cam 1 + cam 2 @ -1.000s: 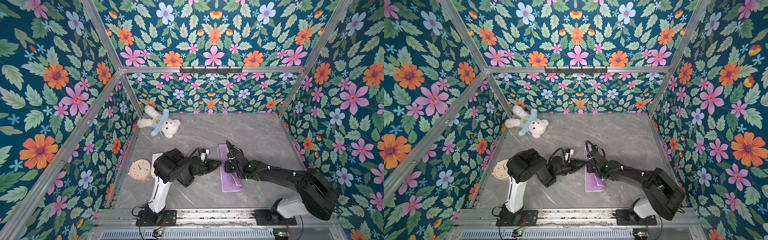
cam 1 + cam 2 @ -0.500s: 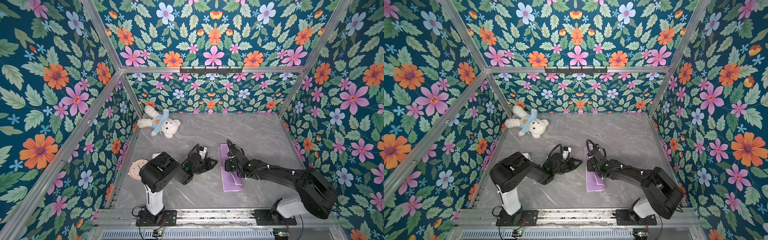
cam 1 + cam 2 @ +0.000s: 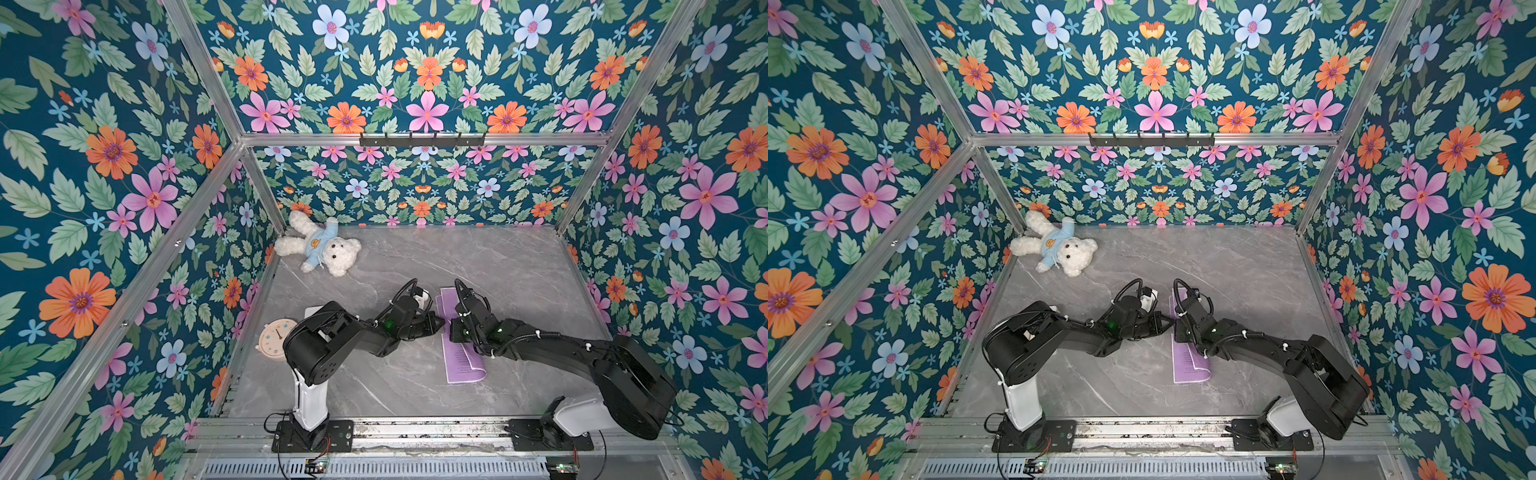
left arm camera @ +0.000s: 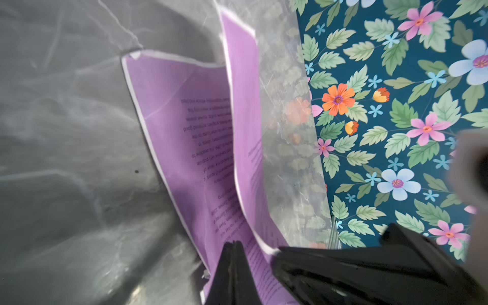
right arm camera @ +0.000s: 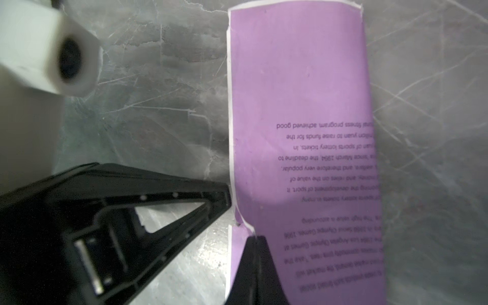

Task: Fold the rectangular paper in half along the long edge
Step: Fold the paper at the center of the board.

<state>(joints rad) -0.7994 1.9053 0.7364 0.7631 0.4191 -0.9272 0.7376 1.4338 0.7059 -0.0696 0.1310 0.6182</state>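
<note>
The rectangular paper (image 3: pixel 463 361) (image 3: pixel 1187 365) is a lilac sheet with dark text, doubled over lengthwise on the grey table. Its upper layer (image 4: pixel 245 105) bows up off the lower one (image 4: pixel 184 132). My left gripper (image 3: pixel 441 323) (image 4: pixel 233 244) is shut, with nothing between its tips. They rest at the sheet's left edge over the lower layer (image 5: pixel 229 200). My right gripper (image 3: pixel 452 333) (image 5: pixel 254 239) is shut on the white edge of the upper layer (image 4: pixel 274 250), just beside the left tips.
A white teddy bear in a blue shirt (image 3: pixel 318 249) lies at the back left. A round pale clock (image 3: pixel 276 343) lies by the left wall, behind the left arm. Floral walls close in the grey table (image 3: pixel 519 270) on three sides.
The left gripper has gone from open to shut, and its arm has shifted so the tips sit against the paper's left edge. The right gripper and the paper have hardly moved.
</note>
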